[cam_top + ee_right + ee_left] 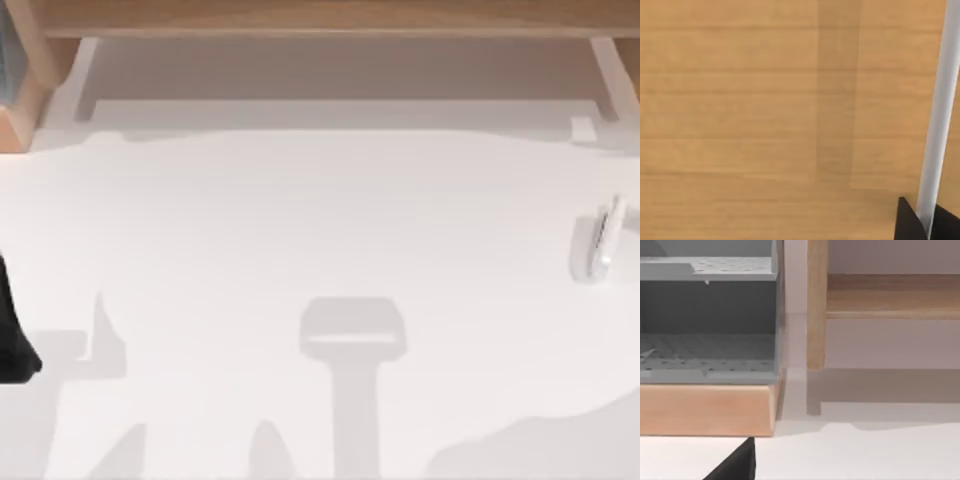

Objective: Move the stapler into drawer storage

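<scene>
One stapler (603, 240) lay on the white table (320, 230) at 3 o'clock, near the right edge. The left arm (12, 330) sat at 9 o'clock. The right gripper (927, 225) faced a wooden panel (740, 100), pinching a pale bar (939, 110).

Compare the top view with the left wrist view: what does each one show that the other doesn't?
Top view: the stapler lies alone on the white table, near its right edge, and grey shadows fall across the near part of the table.
Left wrist view: grey perforated shelves sit inside a wooden box, with an upright wooden post beside it.
Both: the white table, wooden furniture along its far side, and a black part of the left arm at the table's left.
</scene>
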Tool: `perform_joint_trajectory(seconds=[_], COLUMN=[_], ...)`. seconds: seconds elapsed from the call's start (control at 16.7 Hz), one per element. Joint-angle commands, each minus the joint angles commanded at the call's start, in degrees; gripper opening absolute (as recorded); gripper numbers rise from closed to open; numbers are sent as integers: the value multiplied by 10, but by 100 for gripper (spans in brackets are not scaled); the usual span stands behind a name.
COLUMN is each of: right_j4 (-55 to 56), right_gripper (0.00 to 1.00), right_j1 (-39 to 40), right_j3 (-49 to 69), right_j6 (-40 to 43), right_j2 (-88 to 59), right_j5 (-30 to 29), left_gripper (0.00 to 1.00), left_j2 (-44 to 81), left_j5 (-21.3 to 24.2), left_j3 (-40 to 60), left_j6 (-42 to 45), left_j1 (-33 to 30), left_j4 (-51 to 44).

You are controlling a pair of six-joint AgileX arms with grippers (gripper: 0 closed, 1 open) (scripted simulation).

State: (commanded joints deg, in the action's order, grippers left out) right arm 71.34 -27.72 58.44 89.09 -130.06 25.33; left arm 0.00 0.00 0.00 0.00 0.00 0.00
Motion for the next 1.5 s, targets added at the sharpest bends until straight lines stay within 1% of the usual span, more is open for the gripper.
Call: perform_joint_trajectory(seconds=[0.18, 0.54, 0.96, 1.32, 1.5], right_j4=[28, 35, 107, 113, 138], right_gripper=[0, 0, 0, 0, 0], right_j1=[-11, -15, -59, -62, -84], right_j3=[-45, -55, -179, -184, -218], right_j6=[0, 1, -1, -1, 0], right_j2=[21, 24, 74, 76, 89], right_j5=[12, 15, 60, 64, 84], left_gripper=[100, 100, 100, 100, 100], left_j2=[0, 0, 0, 0, 0], left_j5=[0, 0, 0, 0, 0], left_j3=[0, 0, 0, 0, 0], left_j6=[0, 0, 0, 0, 0], left_j1=[0, 0, 0, 0, 0], left_j4=[0, 0, 0, 0, 0])
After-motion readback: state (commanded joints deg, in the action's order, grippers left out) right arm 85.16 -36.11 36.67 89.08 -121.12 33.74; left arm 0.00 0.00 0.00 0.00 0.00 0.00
